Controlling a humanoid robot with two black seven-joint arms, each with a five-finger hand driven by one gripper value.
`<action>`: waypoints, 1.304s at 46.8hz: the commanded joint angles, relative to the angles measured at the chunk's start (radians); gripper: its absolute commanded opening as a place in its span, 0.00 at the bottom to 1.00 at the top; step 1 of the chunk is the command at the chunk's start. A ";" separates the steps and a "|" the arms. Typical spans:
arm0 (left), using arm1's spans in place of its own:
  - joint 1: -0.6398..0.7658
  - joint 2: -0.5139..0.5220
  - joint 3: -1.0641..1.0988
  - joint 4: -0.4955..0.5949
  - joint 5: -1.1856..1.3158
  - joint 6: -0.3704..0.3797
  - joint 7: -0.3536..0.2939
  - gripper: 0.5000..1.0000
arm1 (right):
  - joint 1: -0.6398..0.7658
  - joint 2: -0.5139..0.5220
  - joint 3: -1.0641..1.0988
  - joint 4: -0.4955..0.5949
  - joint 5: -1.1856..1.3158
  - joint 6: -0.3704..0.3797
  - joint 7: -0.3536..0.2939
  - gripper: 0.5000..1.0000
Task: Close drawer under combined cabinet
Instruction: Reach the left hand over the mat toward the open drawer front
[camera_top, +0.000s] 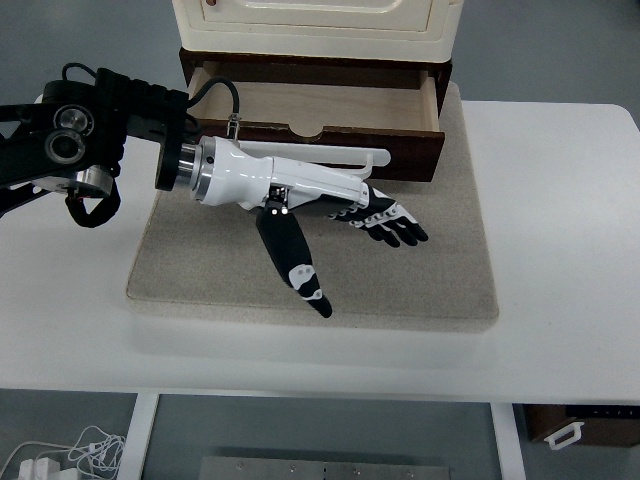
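The dark-brown wooden drawer (315, 110) with its pale plywood floor stands pulled out at the upper centre of the frame, beneath the cream-coloured cabinet (315, 20) at the top edge. Its dark front panel runs left to right across the picture, and the drawer must travel toward the top of the frame to shut. Both rest on a beige rectangular mat (420, 270) laid over the white table (570, 250).

The left hand (345, 215), white-shelled with black fingers, lies just below that front panel, so the drawer sits directly above it in the picture. The forearm comes in from the left edge and runs roughly parallel to the panel, fingertips toward the right. The fingers (395, 222) are stretched out and relaxed, the thumb splayed down toward the lower centre, holding nothing. Whether the hand's upper edge touches the panel I cannot tell. The right arm is nowhere to be seen, so the left is plainly the one placed to push.
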 joint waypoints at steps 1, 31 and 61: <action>-0.008 0.002 0.038 0.002 0.032 -0.003 0.021 1.00 | 0.000 0.000 0.000 0.001 0.000 0.000 0.000 0.90; -0.023 -0.003 0.041 0.066 0.037 -0.053 0.277 1.00 | 0.000 0.000 0.000 -0.001 0.000 0.000 0.000 0.90; -0.054 -0.075 0.032 0.198 0.055 -0.043 0.306 1.00 | 0.000 0.000 0.000 -0.001 0.000 0.000 0.000 0.90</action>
